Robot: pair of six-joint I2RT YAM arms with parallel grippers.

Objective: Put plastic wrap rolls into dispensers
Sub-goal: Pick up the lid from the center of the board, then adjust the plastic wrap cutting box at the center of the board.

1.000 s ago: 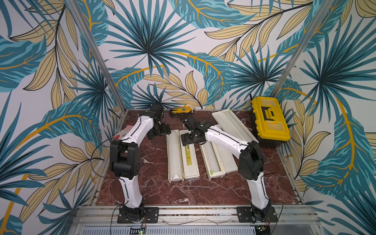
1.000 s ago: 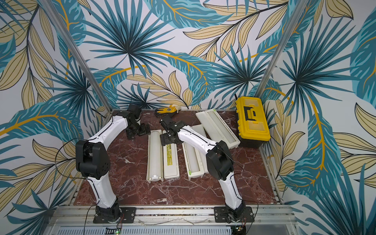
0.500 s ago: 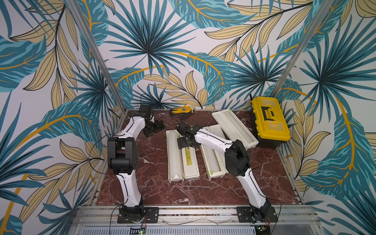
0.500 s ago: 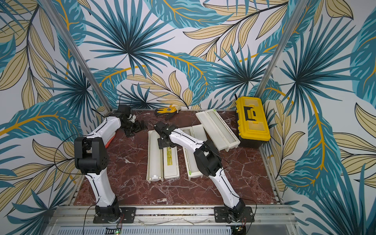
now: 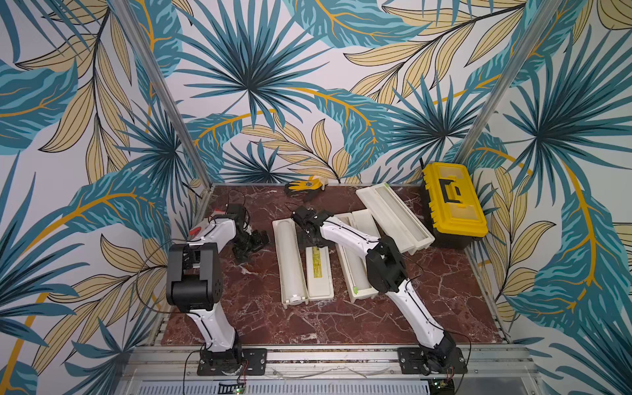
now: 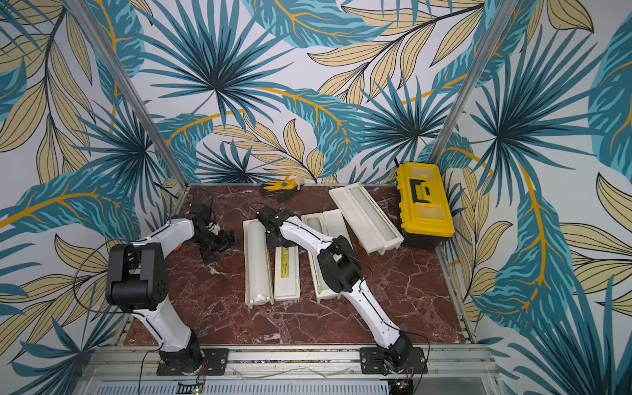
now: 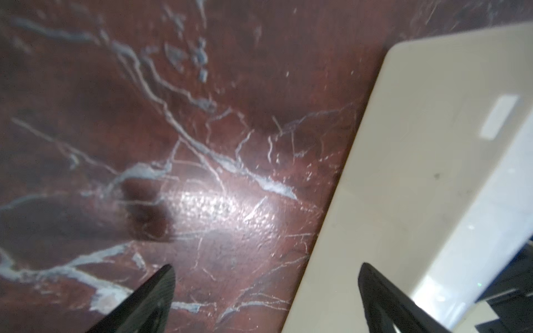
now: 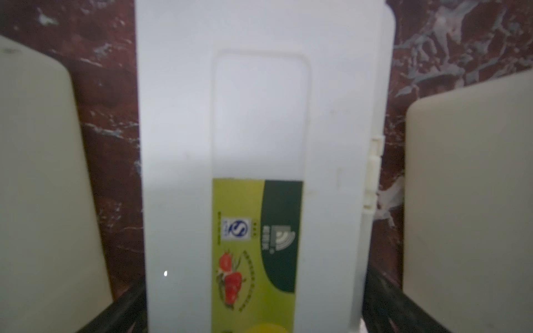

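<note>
Bright, sharp top views; wrist views soft, dispenser (image 8: 259, 115) blurred.

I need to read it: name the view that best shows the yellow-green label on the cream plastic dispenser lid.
Right wrist view: the yellow-green label is close up, its strawberries and logos distinct. Both top views show the label only as a thin strip. The left wrist view misses it.

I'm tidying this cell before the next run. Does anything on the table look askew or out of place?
The far dispenser lies diagonally beside the yellow toolbox, while the left dispenser and middle dispenser lie parallel. A yellow-and-black glove sits at the back edge of the table, unrelated to the task. Nothing looks spilled or broken.
</note>
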